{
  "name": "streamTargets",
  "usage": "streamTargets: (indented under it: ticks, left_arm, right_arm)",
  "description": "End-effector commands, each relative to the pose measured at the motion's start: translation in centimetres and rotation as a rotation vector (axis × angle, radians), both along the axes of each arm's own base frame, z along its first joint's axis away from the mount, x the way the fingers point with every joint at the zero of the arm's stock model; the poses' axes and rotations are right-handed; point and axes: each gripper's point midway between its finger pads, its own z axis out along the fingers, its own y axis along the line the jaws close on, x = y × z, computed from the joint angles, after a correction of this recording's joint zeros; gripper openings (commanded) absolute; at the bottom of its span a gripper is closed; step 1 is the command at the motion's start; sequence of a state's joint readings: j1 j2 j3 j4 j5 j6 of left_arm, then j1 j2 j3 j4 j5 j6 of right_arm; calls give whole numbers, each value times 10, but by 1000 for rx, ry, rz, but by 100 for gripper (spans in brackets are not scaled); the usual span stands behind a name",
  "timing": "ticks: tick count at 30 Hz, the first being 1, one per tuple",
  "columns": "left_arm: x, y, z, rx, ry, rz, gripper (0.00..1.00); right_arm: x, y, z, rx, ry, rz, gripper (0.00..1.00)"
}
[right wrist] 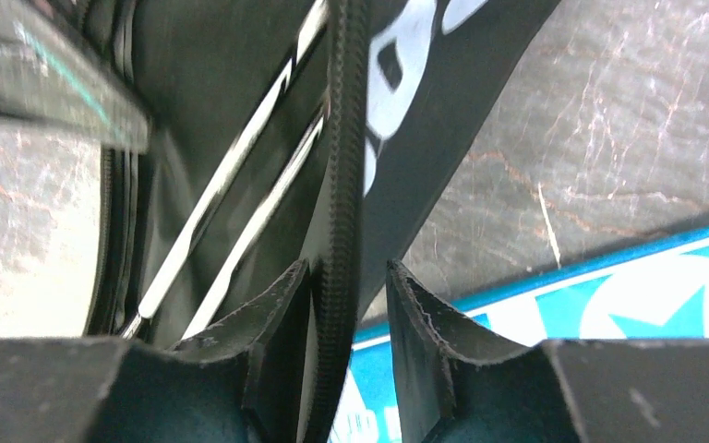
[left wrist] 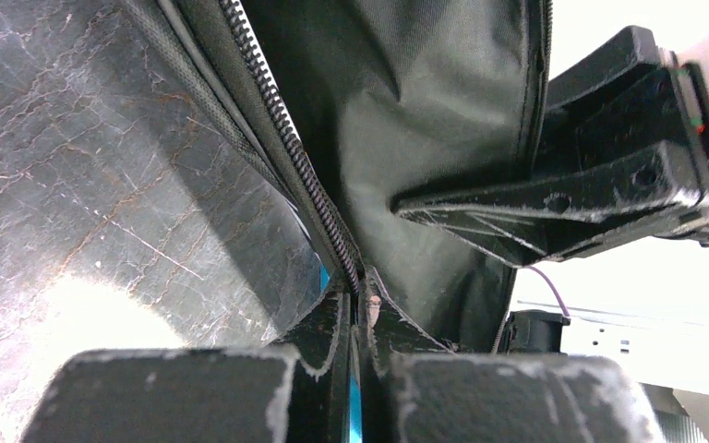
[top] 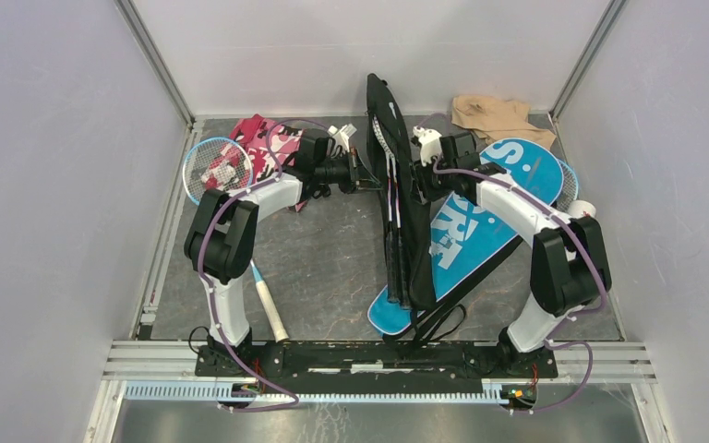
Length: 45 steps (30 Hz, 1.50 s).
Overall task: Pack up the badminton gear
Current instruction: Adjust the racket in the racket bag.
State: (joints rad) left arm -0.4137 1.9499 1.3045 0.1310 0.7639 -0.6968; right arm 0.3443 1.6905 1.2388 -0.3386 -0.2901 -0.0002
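The black cover stands on its edge mid-table, its zipper side up. My left gripper is shut on its zipper edge, pinched at the fingertips of the left gripper. My right gripper sits opposite, on the cover's other side. In the right wrist view the right gripper is open; the other zipper edge runs between the jaws against the left finger, with a gap to the right one. Racket shafts lie inside the cover. The blue cover lies flat under it to the right.
A blue-framed racket lies at the left, its white handle pointing toward the arm bases. A pink camouflage cloth is at the back left, a beige cloth at the back right. A white tube rests by the right elbow.
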Motion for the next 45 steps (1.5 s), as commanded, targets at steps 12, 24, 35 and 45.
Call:
streamTargets:
  ticks: [12,24,35,45]
  left_arm:
    - [37,-5,35,-31,-150,63,2]
    - [10,-14,38,-104,-180,-54,23]
    - [-39,-1,28,-59,-299,-203,55]
    - [-125,-46,8,204,-742,-567,67]
  right_arm:
    - [-74,-29,-1,-94,-32,128,43]
    - [-46,-37,36,-148,-134,95,0]
    - [-39,-49,14,-15,6,85,0]
    - [-44,-47,-4,20,57,115,0]
